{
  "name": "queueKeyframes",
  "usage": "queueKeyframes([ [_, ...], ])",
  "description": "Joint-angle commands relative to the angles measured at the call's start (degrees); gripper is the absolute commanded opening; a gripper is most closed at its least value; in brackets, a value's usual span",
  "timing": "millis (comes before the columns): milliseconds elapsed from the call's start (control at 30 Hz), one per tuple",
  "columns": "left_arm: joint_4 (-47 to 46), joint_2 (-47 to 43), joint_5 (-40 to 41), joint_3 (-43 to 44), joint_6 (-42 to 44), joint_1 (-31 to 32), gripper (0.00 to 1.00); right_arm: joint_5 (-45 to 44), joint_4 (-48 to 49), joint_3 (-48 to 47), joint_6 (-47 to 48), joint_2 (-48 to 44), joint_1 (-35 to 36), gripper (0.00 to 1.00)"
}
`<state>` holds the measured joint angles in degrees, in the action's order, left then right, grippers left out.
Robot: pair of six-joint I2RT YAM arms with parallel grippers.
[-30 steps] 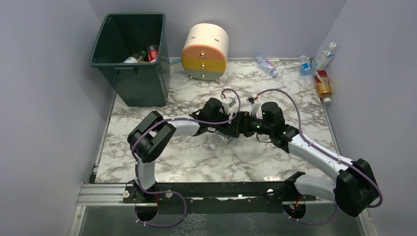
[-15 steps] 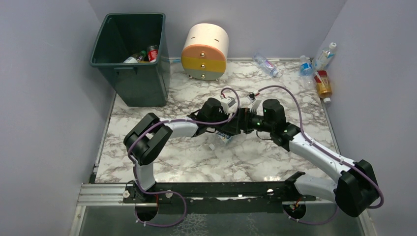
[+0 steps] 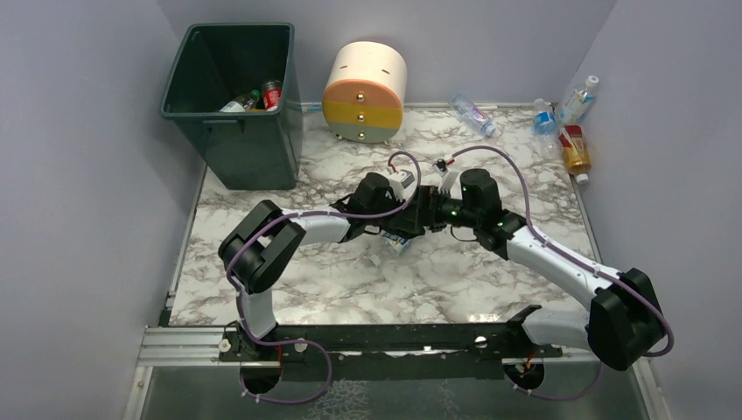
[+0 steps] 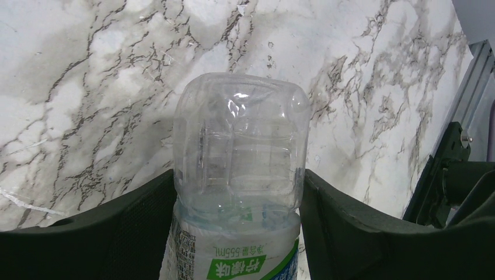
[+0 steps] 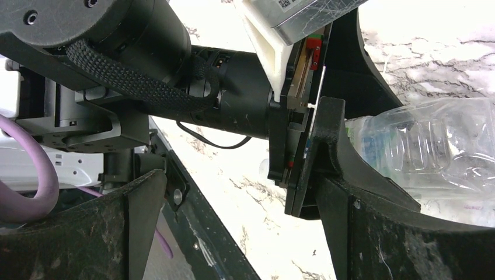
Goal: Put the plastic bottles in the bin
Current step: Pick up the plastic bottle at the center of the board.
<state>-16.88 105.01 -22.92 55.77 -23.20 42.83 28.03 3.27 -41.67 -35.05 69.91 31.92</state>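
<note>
Gripping a clear bottle, the left tool has barely shifted; the right tool stays wide open beside it, so the trip to the bin is still pending.

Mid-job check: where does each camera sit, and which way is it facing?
Top external: above and behind the bases, looking down on the marble table, the bin, the left arm and right arm meeting mid-table.
Left wrist: on the left arm, looking along the left end effector at the clear bottle it clamps; both fingers show.
Right wrist: on the right arm, facing the left arm's wrist; fingers of the open right end effector frame the view.
Shared: both wrist views show that bottle.
</note>
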Motion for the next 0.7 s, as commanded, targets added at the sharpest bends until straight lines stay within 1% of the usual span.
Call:
queueKeyframes([
  [0, -2.5, 0.0, -2.1, 0.2, 0.9, 1.4, 0.67, 0.9, 2.7, -4.0, 1.3, 2.3, 0.2, 0.99],
  [367, -2.5, 0.5, -2.2, 0.4, 0.8, 1.4, 0.67, 0.8, 3.1, -3.2, 0.8, 1.9, 0.1, 0.99],
  [667, -2.6, -0.3, -2.2, 0.2, 0.9, 1.4, 0.67, 0.4, 2.4, -1.5, -0.6, -1.9, 0.2, 0.99],
])
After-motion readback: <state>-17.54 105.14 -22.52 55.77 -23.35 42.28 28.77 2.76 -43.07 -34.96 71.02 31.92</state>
